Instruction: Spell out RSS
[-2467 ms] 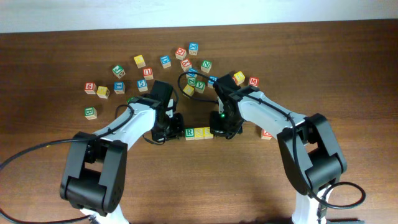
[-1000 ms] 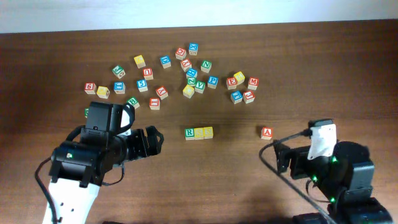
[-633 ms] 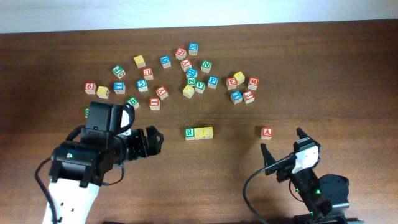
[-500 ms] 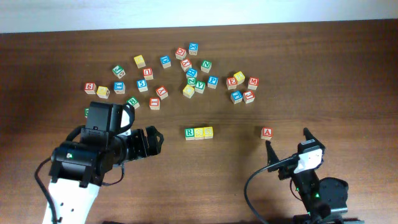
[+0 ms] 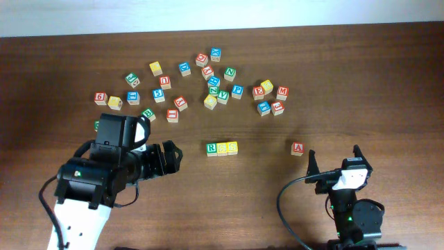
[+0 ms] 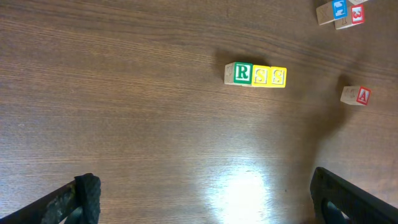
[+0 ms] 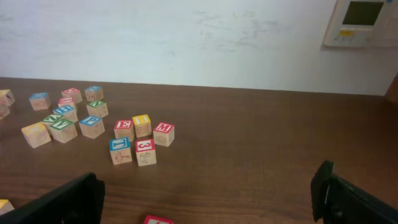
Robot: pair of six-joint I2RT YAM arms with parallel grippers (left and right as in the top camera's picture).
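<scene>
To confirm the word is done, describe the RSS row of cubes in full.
The RSS row is three small wooden cubes set side by side in a straight line, touching, flat on the brown table. The R cube shows a green R panel on pale wood; the two S cubes have yellow tops. It lies apart from the other cubes, and nothing grips it.

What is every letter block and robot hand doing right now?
R cube: letter up, starts the row, touching middle S cube.
middle S cube: letter up, touching both neighbours.
end S cube: letter up, closes the row.
red A cube: alone, apart from the row.
left gripper: open, empty.
right gripper: open, empty.
</scene>
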